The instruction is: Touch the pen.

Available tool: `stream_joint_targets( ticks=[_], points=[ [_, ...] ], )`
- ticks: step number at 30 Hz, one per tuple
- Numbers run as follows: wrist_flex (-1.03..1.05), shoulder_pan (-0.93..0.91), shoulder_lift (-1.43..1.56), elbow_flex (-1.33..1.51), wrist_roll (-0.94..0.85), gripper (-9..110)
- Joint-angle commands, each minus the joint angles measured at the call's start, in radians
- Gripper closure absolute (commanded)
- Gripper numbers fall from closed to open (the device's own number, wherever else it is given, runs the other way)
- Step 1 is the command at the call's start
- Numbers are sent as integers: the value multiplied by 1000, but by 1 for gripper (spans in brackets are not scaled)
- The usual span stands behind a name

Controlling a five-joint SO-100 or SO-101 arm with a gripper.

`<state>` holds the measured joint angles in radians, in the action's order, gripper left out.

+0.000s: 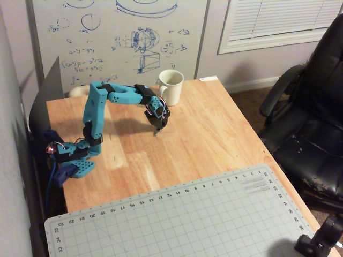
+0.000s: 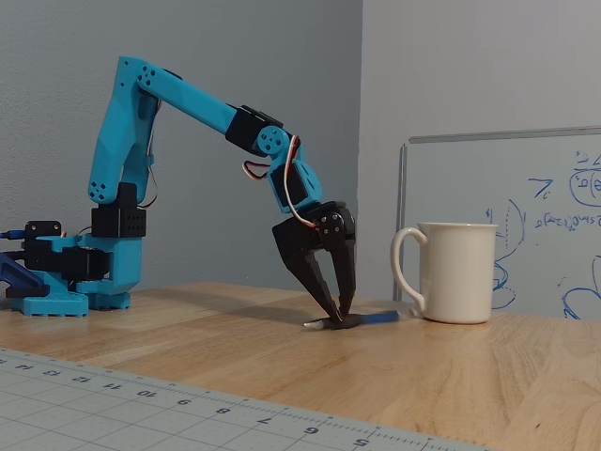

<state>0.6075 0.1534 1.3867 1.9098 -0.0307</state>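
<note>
Open worktop [image 1: 214, 139] right and front of the pen [image 2: 362, 318] in a fixed view; blocked behind by cream mug [image 2: 457, 272], just beside pen's far end.
</note>
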Motion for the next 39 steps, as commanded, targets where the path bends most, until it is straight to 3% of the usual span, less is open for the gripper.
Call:
stream_joint_targets(
  ticks=[1,39],
  points=[
    [-8,8,25,-84,-3,101],
    [-8,57,28,-114,-3,101]
  ],
)
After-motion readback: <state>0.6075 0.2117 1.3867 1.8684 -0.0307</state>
